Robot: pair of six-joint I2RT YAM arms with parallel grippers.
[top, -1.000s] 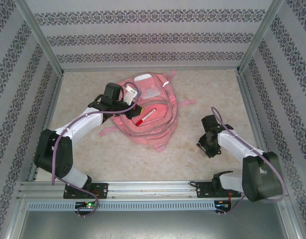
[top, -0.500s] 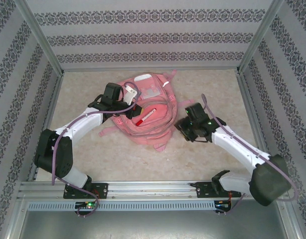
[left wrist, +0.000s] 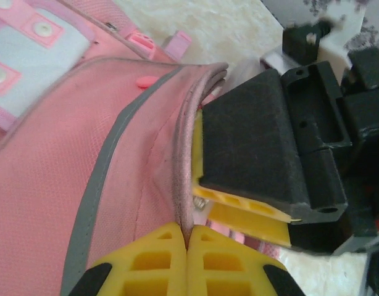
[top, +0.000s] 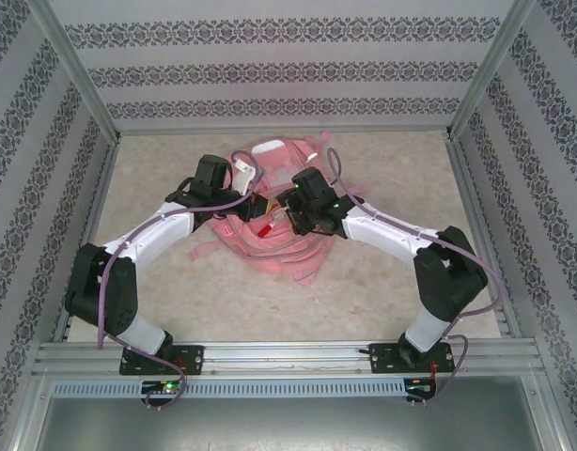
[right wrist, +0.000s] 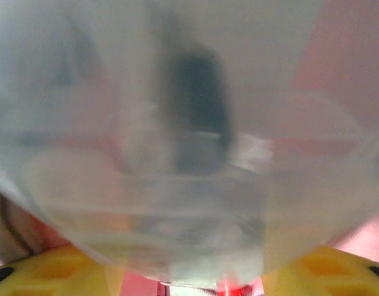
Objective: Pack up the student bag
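The pink student bag [top: 270, 249] lies flat at the middle of the table, its grey-trimmed pink shell [left wrist: 72, 154] close up in the left wrist view. My left gripper [top: 246, 202] is shut on the rim of its opening, and the fabric edge runs between the yellow fingertips [left wrist: 188, 237]. My right gripper [top: 288, 214] hovers over the bag's opening, just right of the left one, its black body [left wrist: 270, 142] beside the held rim. It holds a blurred, clear plastic item [right wrist: 177, 154] between its yellow fingers [right wrist: 60, 271]. A red-capped pen [top: 266, 227] lies on the bag under it.
Pink straps [top: 303, 272] trail from the bag toward the near side. Patterned walls and metal frame posts [top: 77, 85] enclose the beige table [top: 382, 291] on three sides. Bare table lies to the right and in front of the bag.
The right arm swung left from the table's right side to over the bag's opening, carrying the clear item. The left gripper kept its hold on the rim; the bag bunched slightly.
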